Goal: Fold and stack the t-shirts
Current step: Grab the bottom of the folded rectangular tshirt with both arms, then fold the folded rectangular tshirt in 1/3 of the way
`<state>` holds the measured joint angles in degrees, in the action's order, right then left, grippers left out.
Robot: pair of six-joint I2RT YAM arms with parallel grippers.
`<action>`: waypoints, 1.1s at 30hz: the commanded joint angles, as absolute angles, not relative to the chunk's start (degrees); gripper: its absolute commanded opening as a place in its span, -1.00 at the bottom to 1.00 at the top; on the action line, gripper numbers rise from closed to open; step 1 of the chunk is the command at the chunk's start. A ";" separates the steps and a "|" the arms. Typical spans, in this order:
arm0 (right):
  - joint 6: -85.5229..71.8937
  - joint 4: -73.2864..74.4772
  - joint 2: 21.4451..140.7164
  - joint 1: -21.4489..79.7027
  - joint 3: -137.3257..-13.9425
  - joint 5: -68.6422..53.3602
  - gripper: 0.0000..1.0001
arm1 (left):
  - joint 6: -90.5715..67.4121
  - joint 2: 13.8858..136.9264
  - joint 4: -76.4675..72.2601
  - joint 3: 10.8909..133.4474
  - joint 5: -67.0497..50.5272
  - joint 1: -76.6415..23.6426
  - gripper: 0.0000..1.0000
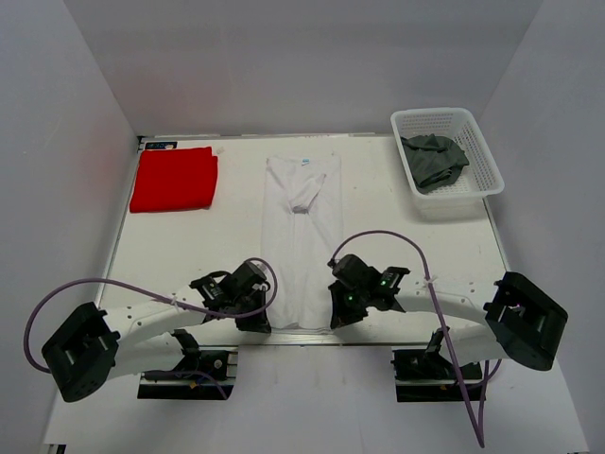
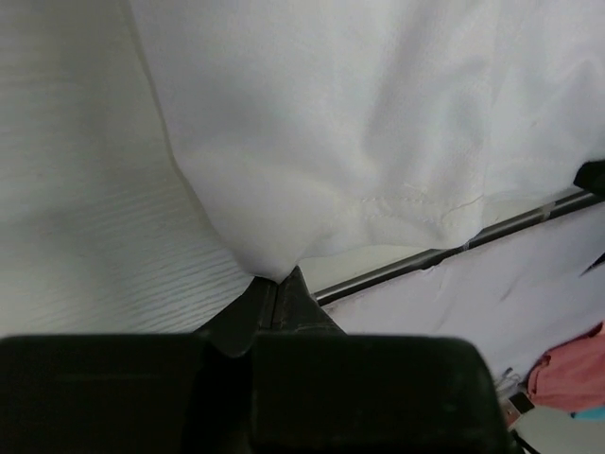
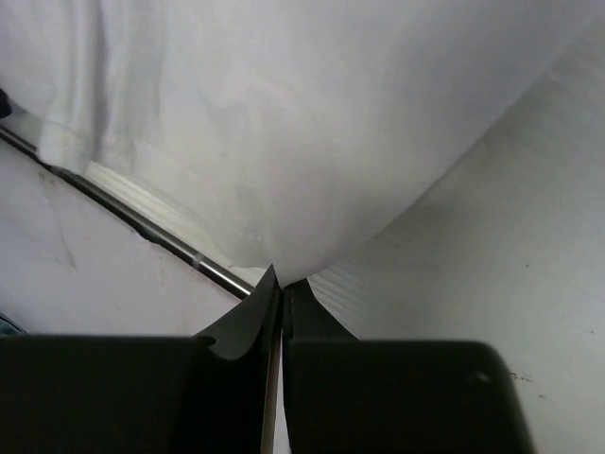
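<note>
The white t-shirt point(image 1: 301, 241) lies lengthwise in the middle of the table, folded into a narrow strip, collar tag at the far end. My left gripper point(image 1: 257, 320) is shut on its near left hem corner, which shows as white cloth point(image 2: 312, 170) pinched at the fingertips in the left wrist view. My right gripper point(image 1: 340, 317) is shut on the near right hem corner, white cloth point(image 3: 312, 142) in the right wrist view. The red t-shirt point(image 1: 174, 179) lies folded at the far left.
A white mesh basket point(image 1: 463, 189) at the far right holds a dark grey garment point(image 1: 433, 161). The table's near edge, with a metal strip point(image 2: 444, 248), runs just under both grippers. Purple cables loop from both arms.
</note>
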<state>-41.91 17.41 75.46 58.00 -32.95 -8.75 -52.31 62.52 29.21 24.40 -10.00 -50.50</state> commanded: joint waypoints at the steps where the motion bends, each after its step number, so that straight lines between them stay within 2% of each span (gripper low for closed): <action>1: -38.23 14.76 73.65 58.89 -37.26 -6.16 -1.00 | -51.24 61.35 30.93 28.29 -4.50 -50.80 -1.00; 9: -39.02 18.01 74.62 58.45 -45.42 14.02 -1.00 | -50.10 63.35 35.41 39.00 7.35 -49.66 -1.00; 14: -38.41 19.07 77.60 57.40 -50.70 20.03 -1.00 | -50.80 66.88 40.08 47.97 17.82 -48.52 -1.00; 20: -37.00 19.07 82.35 54.76 -57.02 27.84 -1.00 | -48.35 72.41 36.74 55.26 22.84 -45.09 -1.00; 33: -31.56 13.10 89.39 48.08 -65.83 31.20 -1.00 | -37.36 88.31 27.34 68.37 20.05 -35.78 -1.00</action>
